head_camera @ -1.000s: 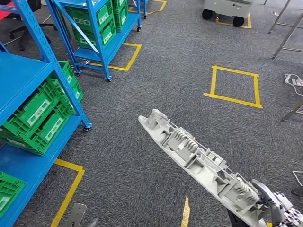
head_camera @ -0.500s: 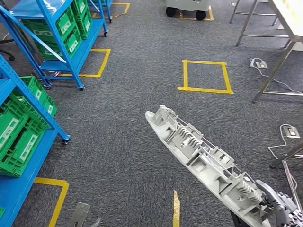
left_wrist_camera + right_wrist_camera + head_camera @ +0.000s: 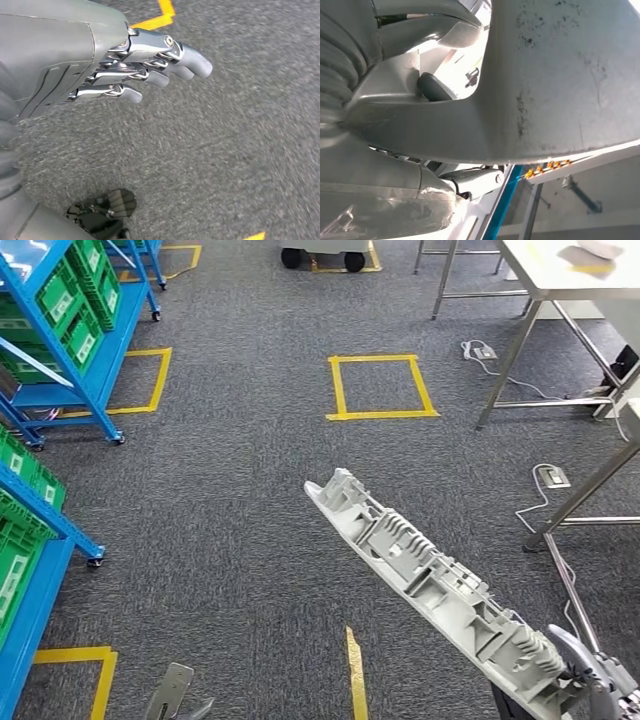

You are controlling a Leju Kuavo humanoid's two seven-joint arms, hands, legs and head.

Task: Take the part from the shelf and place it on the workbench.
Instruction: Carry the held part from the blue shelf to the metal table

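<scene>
We see grey carpet point(image 3: 249, 540) marked with yellow tape squares point(image 3: 381, 386), blue shelves point(image 3: 72, 315) left, a workbench point(image 3: 555, 280) far right. Our right hand point(image 3: 596, 685) clamps the part point(image 3: 430, 585) above the floor; left hand point(image 3: 124, 65) hangs, fingers straight, empty.

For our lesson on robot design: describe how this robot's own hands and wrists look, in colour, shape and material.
The left hand has slim fingers of shiny silver metal links, ending in smooth rounded grey fingertips. Behind them sits a matte grey shell with thin dark seam lines, then a grey ribbed cover at the wrist. The right hand shows glossy light grey casing, a dark grey rounded pad and a ribbed cover.
</scene>
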